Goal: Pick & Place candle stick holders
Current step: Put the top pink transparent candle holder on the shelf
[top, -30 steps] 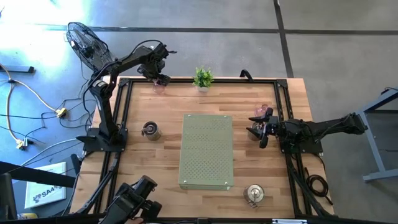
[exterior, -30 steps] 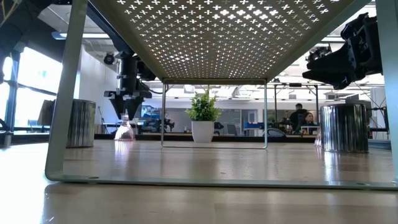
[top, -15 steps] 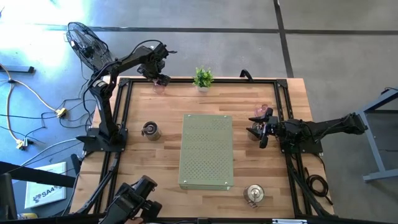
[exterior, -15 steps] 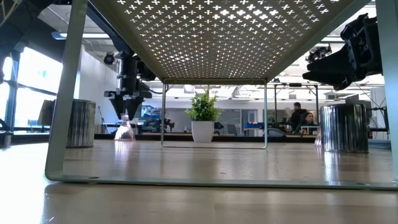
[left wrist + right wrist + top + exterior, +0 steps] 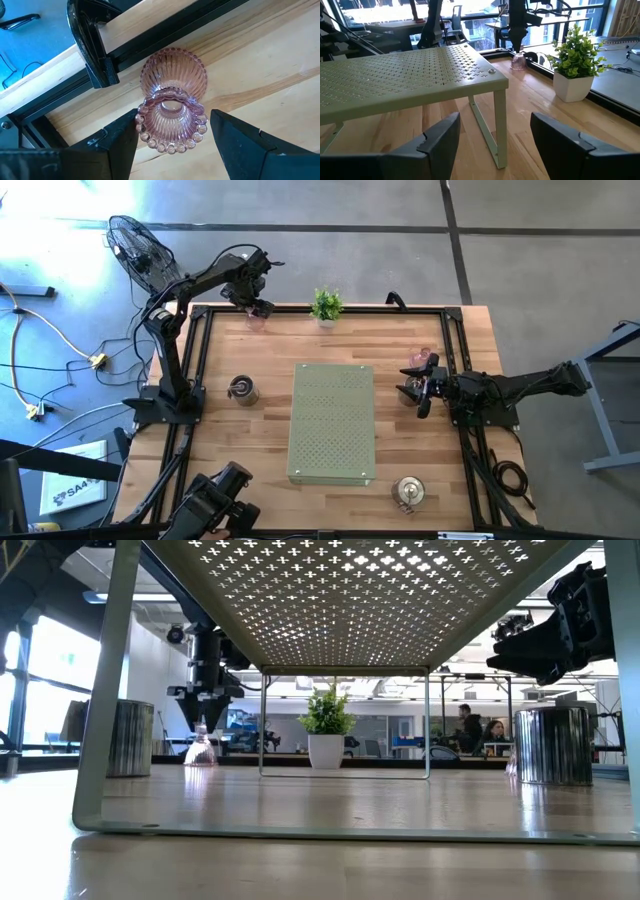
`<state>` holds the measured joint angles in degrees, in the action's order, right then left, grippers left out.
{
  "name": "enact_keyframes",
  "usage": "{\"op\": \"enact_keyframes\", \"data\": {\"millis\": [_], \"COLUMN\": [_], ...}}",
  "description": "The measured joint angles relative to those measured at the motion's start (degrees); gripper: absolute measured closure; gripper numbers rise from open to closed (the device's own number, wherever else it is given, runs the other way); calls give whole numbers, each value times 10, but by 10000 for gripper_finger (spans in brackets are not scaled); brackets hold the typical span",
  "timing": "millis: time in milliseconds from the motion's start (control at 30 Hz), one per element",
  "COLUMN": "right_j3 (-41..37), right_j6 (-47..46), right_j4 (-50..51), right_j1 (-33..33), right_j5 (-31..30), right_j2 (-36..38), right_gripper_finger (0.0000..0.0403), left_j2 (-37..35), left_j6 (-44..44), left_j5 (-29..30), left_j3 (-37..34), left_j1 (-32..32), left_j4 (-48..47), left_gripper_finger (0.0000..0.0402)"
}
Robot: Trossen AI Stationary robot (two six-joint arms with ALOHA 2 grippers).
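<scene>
A pink ribbed glass holder (image 5: 172,80) stands on the table's far left corner, wide end down, beaded rim (image 5: 172,122) up; it also shows in the high view (image 5: 256,320). My left gripper (image 5: 257,307) hangs above it, pointing down, open, with one finger on each side of the beaded rim. My right gripper (image 5: 414,386) is open and empty above the table's right side, near another pink holder (image 5: 426,357). Two silvery holders stand at the left (image 5: 242,390) and near right (image 5: 408,492). My left gripper has one finger (image 5: 125,137) right against the beaded rim and the other (image 5: 225,135) a small gap away. I cannot tell whether either finger touches the glass. The holder stands on the table.
A pale green perforated shelf (image 5: 333,423) on thin legs stands mid-table. A small potted plant (image 5: 325,305) stands at the far edge, right of the left gripper. A black frame rail (image 5: 95,60) runs close behind the pink holder. People show in the room beyond (image 5: 478,728).
</scene>
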<state>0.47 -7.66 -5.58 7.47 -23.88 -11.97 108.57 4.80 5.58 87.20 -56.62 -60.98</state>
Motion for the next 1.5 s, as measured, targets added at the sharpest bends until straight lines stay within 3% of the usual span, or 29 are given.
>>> {"op": "enact_keyframes", "data": {"millis": [1067,1333,1500], "right_j3": [0,0,0], "right_j6": [0,0,0], "right_j4": [3,3,3], "right_j1": [0,0,0], "right_j5": [0,0,0], "right_j2": [0,0,0], "right_gripper_finger": [166,166,166], "left_j2": [0,0,0], "left_j6": [0,0,-3], "left_j5": [14,14,15], "left_j3": [0,0,0], "left_j1": [0,0,0], "left_j4": [4,5,8], "left_gripper_finger": [166,235,236]}}
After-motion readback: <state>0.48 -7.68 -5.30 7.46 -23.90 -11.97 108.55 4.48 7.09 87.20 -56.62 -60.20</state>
